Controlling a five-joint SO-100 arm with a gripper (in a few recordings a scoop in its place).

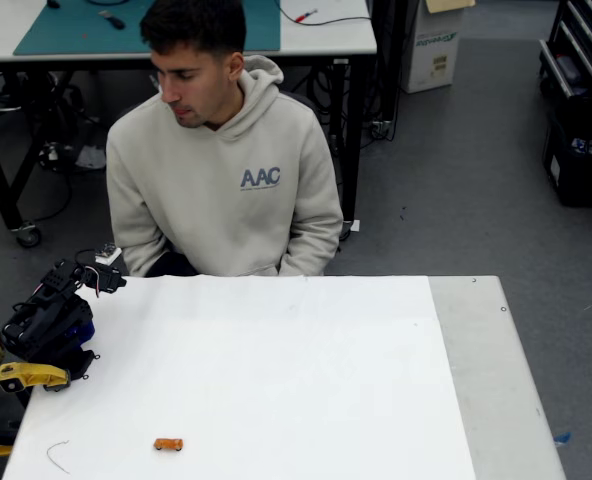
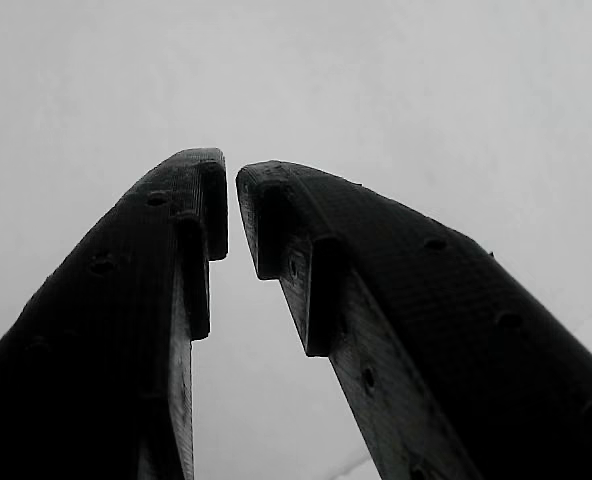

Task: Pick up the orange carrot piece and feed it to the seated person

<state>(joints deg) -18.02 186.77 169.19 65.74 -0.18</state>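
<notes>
Task not started. Arm folded at the tabletop (image 1: 306, 370) left edge; claw (image 2: 232, 190) empty, tips nearly closed with a narrow gap, over bare white surface. Orange carrot piece (image 1: 168, 444) lies untouched, well to the claw's right, near the front edge. Seated person (image 1: 221, 160) waits behind the far edge. Reach, grasp, lift and delivery all outstanding

My gripper (image 2: 232, 175) fills the lower part of the wrist view, two black fingers (image 2: 126, 300) rising from the bottom corners and leaning toward each other. Their tips sit nearly together, a thin gap between them, with nothing gripped. Small round holes dot both fingers, and each has a stepped notch on its inner face. Behind them lies a plain white surface (image 2: 396, 90).
</notes>
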